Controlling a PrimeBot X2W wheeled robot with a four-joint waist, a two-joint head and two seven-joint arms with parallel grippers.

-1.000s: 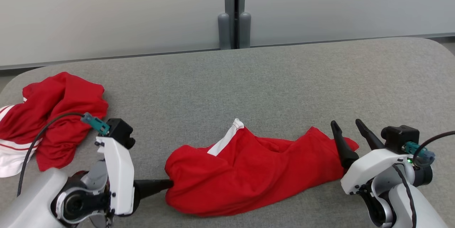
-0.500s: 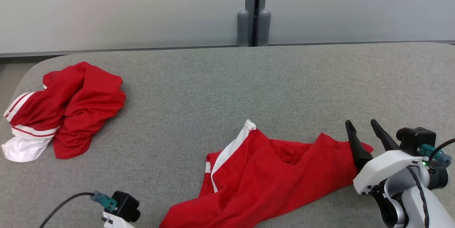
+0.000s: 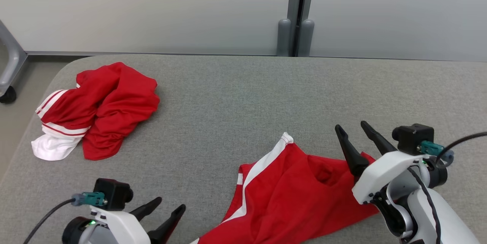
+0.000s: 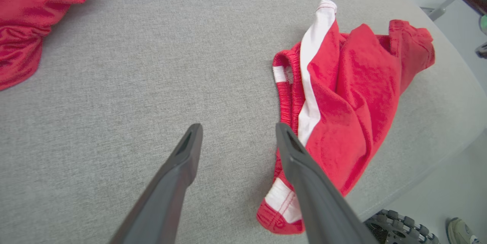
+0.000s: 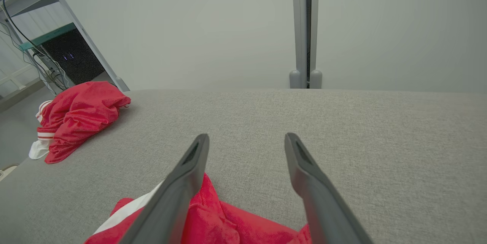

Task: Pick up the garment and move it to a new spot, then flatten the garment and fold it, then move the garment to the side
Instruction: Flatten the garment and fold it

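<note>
The garment (image 3: pixel 300 194), red shorts with a white side stripe, lies crumpled near the front edge of the grey table (image 3: pixel 236 99); its lower end runs past the bottom of the head view. My left gripper (image 3: pixel 170 204) stands open just left of it, holding nothing. In the left wrist view the left gripper (image 4: pixel 239 128) hovers over bare table with the garment (image 4: pixel 354 95) to its right. My right gripper (image 3: pixel 350 125) is open above the garment's right end. The right wrist view has the right gripper (image 5: pixel 247 136) spread wide, the garment (image 5: pixel 213 221) lying below its left finger.
A second crumpled red and white garment (image 3: pixel 102 107) lies at the table's back left corner. A pale wall with a grey post (image 3: pixel 296 19) runs behind the table. The table's rounded front edge, a robot wheel (image 4: pixel 399 225) and a person's shoe (image 4: pixel 462 230) show beyond the garment.
My left gripper has let go of the garment's left end and opened. That end has dropped toward the table's front edge. The head camera has turned left. The right gripper stayed open.
</note>
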